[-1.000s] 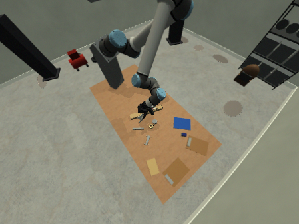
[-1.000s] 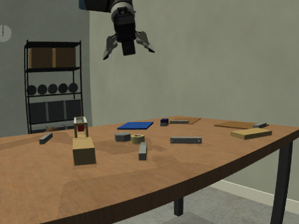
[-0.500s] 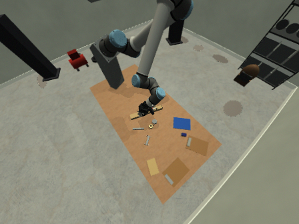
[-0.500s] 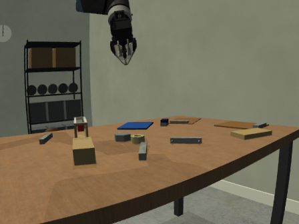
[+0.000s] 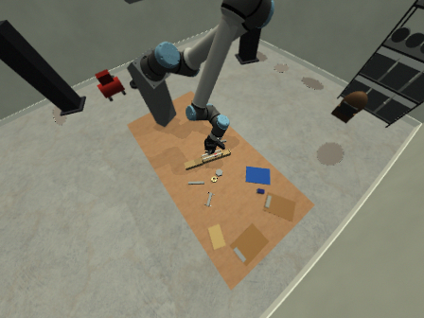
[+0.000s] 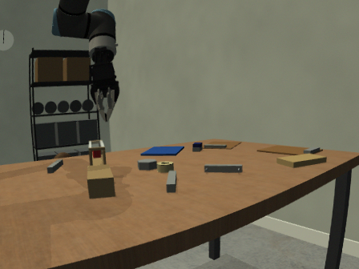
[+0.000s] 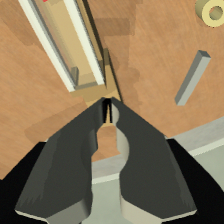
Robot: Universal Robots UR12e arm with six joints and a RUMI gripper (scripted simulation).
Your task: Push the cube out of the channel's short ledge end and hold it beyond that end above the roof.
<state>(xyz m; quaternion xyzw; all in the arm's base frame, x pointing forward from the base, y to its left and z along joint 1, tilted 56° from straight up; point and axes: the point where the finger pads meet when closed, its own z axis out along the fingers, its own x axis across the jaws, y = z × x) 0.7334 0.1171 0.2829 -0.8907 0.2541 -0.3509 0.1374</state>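
Our claw point(image 5: 208, 152) point(image 6: 106, 120) point(image 7: 108, 99) is closed on nothing, above one end of the channel point(image 5: 212, 156) point(image 6: 91, 155) point(image 7: 95, 60). The red cube point(image 6: 96, 154) point(image 7: 45, 1) sits inside, farther along its length. Rails flank it, so we judge a long pusher is needed; a grey bar point(image 5: 196, 183) point(image 6: 171, 181) point(image 7: 193, 78) lies apart on the worktop point(image 5: 166, 156) point(image 6: 152, 224) point(image 7: 155, 100).

The tan, pale-railed channel point(image 5: 191, 165) point(image 6: 100, 186) point(image 7: 70, 37) lies flat on the table. The red cube point(image 5: 216, 154) point(image 6: 96, 154) point(image 7: 45, 1) seems inside.
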